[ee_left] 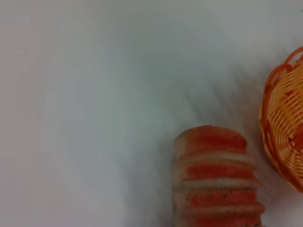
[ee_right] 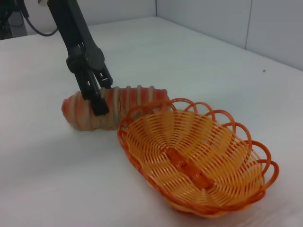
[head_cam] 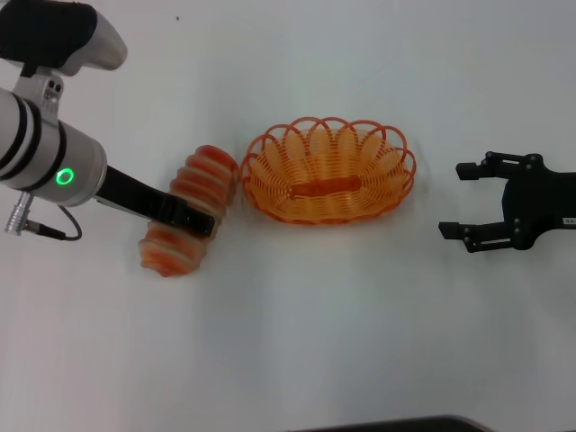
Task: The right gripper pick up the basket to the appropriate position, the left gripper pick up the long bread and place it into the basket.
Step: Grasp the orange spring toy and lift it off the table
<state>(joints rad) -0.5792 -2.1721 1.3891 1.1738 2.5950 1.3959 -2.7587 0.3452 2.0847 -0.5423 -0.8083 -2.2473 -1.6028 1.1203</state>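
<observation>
The long bread (head_cam: 189, 212) lies on the white counter (head_cam: 297, 342) just beside the basket (head_cam: 328, 171), which stands empty. The left pincer (head_cam: 186, 216) is down over the loaf's middle, fingers astride it and still open. The right pincer (head_cam: 468, 200) hangs open, well apart from the basket. The bread pickup is not yet in hand; next comes closing on the loaf, then lifting it across into the basket.

The basket (head_cam: 328, 171) looks like glossy orange plastic, woven open from thin strands, with a smooth solid strip on its base. The long bread (head_cam: 189, 211) has a matt, ridged skin in orange-red and cream. The counter (head_cam: 297, 342) is smooth, matt white. Both the left gripper (head_cam: 191, 219) and right gripper (head_cam: 463, 200) appear matt black.
</observation>
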